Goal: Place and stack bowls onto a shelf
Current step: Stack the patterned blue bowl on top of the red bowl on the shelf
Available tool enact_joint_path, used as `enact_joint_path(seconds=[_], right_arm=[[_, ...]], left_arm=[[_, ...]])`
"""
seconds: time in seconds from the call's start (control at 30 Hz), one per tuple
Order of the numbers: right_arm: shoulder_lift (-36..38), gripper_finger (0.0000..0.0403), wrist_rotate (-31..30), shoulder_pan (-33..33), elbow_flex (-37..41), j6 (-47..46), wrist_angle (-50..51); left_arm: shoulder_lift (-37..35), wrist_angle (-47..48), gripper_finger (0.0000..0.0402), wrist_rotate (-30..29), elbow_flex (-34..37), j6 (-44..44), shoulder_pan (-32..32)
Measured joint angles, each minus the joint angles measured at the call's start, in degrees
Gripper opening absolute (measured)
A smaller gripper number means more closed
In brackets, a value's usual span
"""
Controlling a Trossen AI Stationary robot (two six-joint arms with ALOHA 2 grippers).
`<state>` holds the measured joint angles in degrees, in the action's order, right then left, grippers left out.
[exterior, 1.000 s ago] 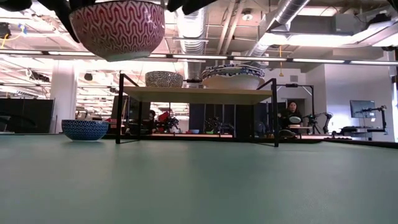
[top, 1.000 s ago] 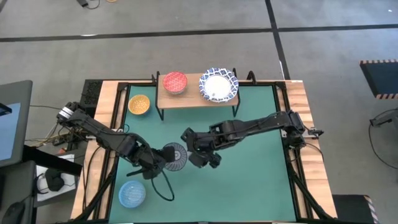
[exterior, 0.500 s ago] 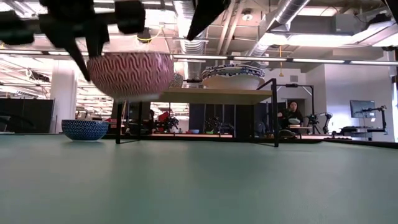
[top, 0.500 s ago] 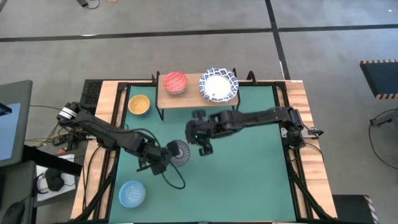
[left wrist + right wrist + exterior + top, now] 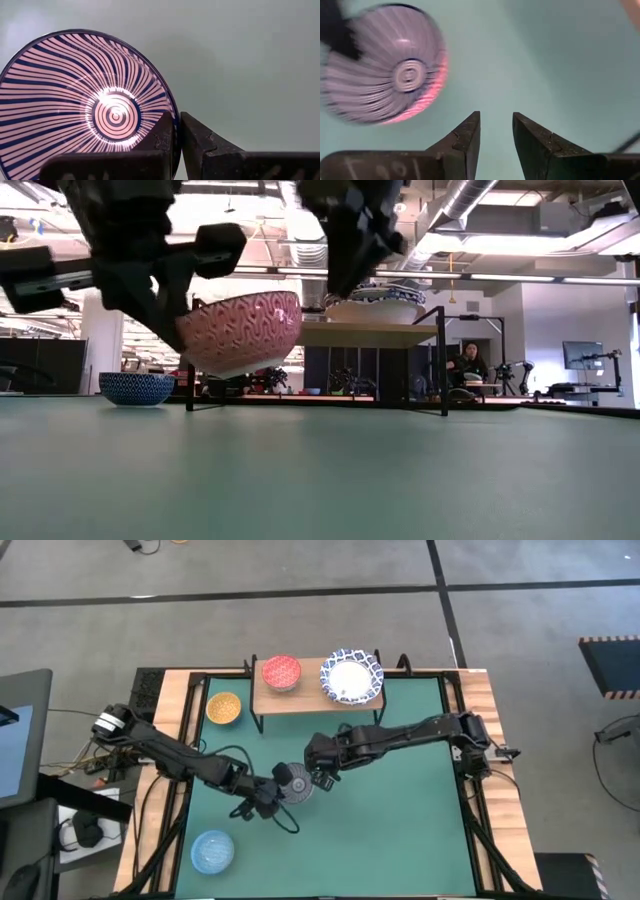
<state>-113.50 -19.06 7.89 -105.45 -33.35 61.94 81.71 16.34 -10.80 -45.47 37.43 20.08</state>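
1. The pink-and-blue striped bowl (image 5: 294, 782) is carried above the worktop (image 5: 400, 810) near its middle, its rim pinched by the left jaws (image 5: 176, 131); with one-sided grip, tilt or slip is judged possible.
2. The right jaws (image 5: 496, 131) are held slightly apart, empty, just beside the bowl; a bump is the risk.
3. The shelf (image 5: 308, 698) is well apart; a red bowl (image 5: 281, 672) and a white bowl (image 5: 351, 677) are already on it.

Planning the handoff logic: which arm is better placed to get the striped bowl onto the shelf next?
Likely right. The left gripper holds the striped bowl by its rim at mid-table; the right gripper hangs open beside it, on the side towards the shelf.
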Motion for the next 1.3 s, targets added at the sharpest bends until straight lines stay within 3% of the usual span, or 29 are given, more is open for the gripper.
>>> enact_joint_path(seconds=[0.13,0.3,0.47,0.7,0.97,1.3], right_arm=[[0.0,0.0139,1.3,3.6,5.9,2.8,-8.1],[-0.1,0.0139,2.1,10.9,10.3,21.4,-19.7],[-1.3,0.014,2.1,13.4,10.6,40.2,-25.9],[-2.9,0.0165,11.5,11.7,10.7,51.3,-26.1],[-3.0,0.0195,11.9,10.9,10.8,59.3,-24.9],[-3.0,0.0187,11.3,11.6,10.8,73.1,-25.8]], left_arm=[[0.0,0.8,0.0003,3.8,0.0,5.8,0.5],[0.0,0.8,0.0005,8.2,0.0,12.2,0.3],[0.0,0.5,0.0006,13.3,0.0,15.4,0.4],[0.0,0.8,0.0007,15.1,0.1,17.6,0.4],[0.0,1.5,0.0007,16.0,0.1,19.5,0.2],[-0.1,4.6,0.0008,18.9,0.0,24.1,0.4]])
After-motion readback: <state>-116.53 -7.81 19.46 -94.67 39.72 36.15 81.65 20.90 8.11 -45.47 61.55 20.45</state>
